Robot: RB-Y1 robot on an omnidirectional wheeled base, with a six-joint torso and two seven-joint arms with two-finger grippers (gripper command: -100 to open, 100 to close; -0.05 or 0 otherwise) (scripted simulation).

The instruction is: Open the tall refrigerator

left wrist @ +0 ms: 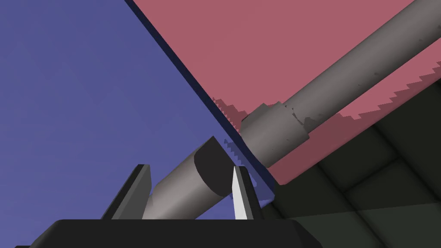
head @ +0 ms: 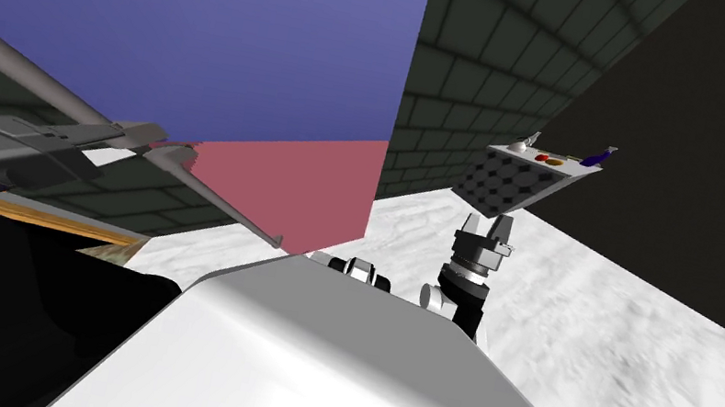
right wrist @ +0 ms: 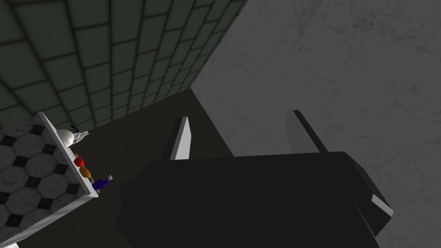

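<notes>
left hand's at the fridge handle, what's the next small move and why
Probably a short, steady pull of the left gripper back toward the chest, without loosening the grip. Its fingers look pressed on both sides of the grey handle near its end, in front of the blue panel, so the grasp seems made. The right gripper hangs open, away from it.

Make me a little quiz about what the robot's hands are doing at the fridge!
1. True or false: the left gripper has its fingers closed around the end of the grey bar handle.
2. The right gripper is: A holding a bottle; B open and empty; C gripping the handle.
3. Fill in: the panel next to the blue panel is ____.

Key: 1 true; 2 B; 3 pink, the pink panel.
</notes>
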